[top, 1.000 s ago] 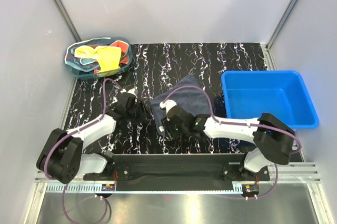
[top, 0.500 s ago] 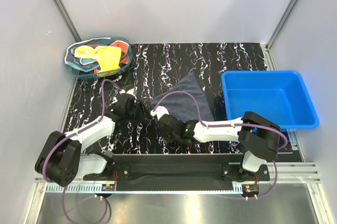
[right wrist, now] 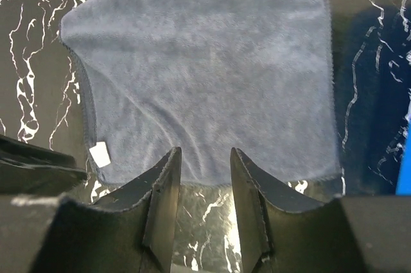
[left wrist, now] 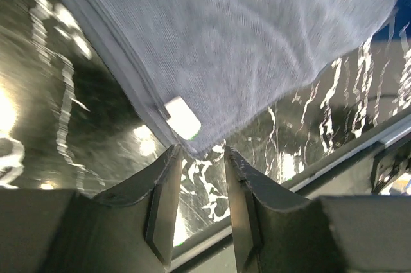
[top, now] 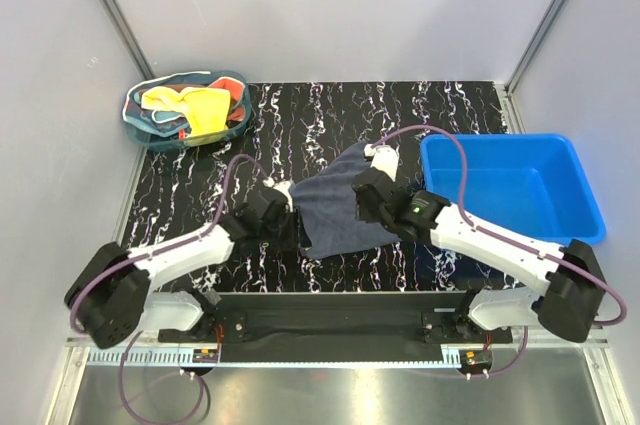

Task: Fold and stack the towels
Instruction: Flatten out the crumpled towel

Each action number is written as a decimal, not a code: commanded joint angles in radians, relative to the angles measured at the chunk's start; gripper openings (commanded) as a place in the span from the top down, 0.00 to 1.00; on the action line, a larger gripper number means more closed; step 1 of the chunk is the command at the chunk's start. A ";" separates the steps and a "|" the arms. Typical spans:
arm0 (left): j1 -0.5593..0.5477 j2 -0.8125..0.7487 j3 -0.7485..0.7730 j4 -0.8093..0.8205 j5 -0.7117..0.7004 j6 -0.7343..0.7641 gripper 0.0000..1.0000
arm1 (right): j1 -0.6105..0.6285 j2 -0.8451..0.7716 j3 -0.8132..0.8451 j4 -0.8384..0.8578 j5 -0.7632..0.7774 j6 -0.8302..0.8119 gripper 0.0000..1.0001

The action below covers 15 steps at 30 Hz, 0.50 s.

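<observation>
Two claws stand at the edges of one dark grey-blue towel [top: 335, 210]. The left claw [left wrist: 202, 154] has its fingers apart, with bare table showing in the gap. A corner of the towel lies right at the mouth of that gap, not pinched. The right claw [right wrist: 205, 154] is also parted and empty, and the towel's hemmed edge lies just ahead of its tips.

The towel is soft and short-napped, plain in colour, with a stitched border. It lies spread flat, set like a diamond in the top view. A small white tag [left wrist: 183, 117] is sewn near the corner by the left claw, and any print on it cannot be made out.

The towel rests on the black, white-veined table [top: 330, 105], between the left arm and the blue bin [top: 510, 185]. Well apart, at the far left corner, a yellow towel [top: 200, 105] lies crumpled in a teal basket [top: 130, 110].
</observation>
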 commanded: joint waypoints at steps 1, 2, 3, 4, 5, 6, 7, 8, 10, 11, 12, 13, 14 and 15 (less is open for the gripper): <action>-0.063 0.060 -0.021 0.068 -0.037 -0.087 0.63 | -0.003 -0.049 -0.031 -0.060 0.036 0.031 0.56; -0.072 0.078 -0.020 0.086 -0.042 -0.096 0.63 | -0.003 -0.055 -0.036 -0.058 0.032 0.031 0.56; -0.084 0.100 -0.018 0.097 -0.039 -0.113 0.63 | -0.003 -0.061 -0.046 -0.055 0.030 0.031 0.56; -0.087 0.130 -0.018 0.111 -0.036 -0.120 0.63 | -0.003 -0.066 -0.048 -0.052 0.030 0.031 0.56; -0.094 0.144 -0.017 0.129 -0.039 -0.128 0.63 | -0.003 -0.069 -0.052 -0.050 0.029 0.029 0.56; -0.101 0.157 -0.012 0.132 -0.042 -0.140 0.63 | -0.003 -0.071 -0.059 -0.047 0.027 0.031 0.56; -0.106 0.166 -0.011 0.135 -0.048 -0.145 0.63 | -0.003 -0.077 -0.062 -0.047 0.026 0.029 0.56; -0.109 0.184 -0.006 0.126 -0.056 -0.148 0.64 | -0.003 -0.078 -0.065 -0.044 0.024 0.029 0.56; -0.109 0.196 -0.006 0.112 -0.080 -0.157 0.66 | -0.003 -0.091 -0.075 -0.038 0.023 0.029 0.56; -0.107 0.200 -0.006 0.097 -0.099 -0.160 0.67 | -0.003 -0.092 -0.083 -0.038 0.023 0.029 0.56; -0.109 0.198 -0.009 0.094 -0.109 -0.160 0.67 | -0.003 -0.095 -0.086 -0.034 0.021 0.029 0.56; -0.109 0.195 -0.009 0.089 -0.117 -0.160 0.72 | -0.003 -0.101 -0.089 -0.030 0.021 0.029 0.56; -0.107 0.193 -0.007 0.077 -0.126 -0.160 0.76 | -0.004 -0.101 -0.092 -0.029 0.021 0.031 0.56; -0.107 0.192 -0.006 0.071 -0.134 -0.160 0.81 | -0.003 -0.100 -0.095 -0.027 0.021 0.028 0.56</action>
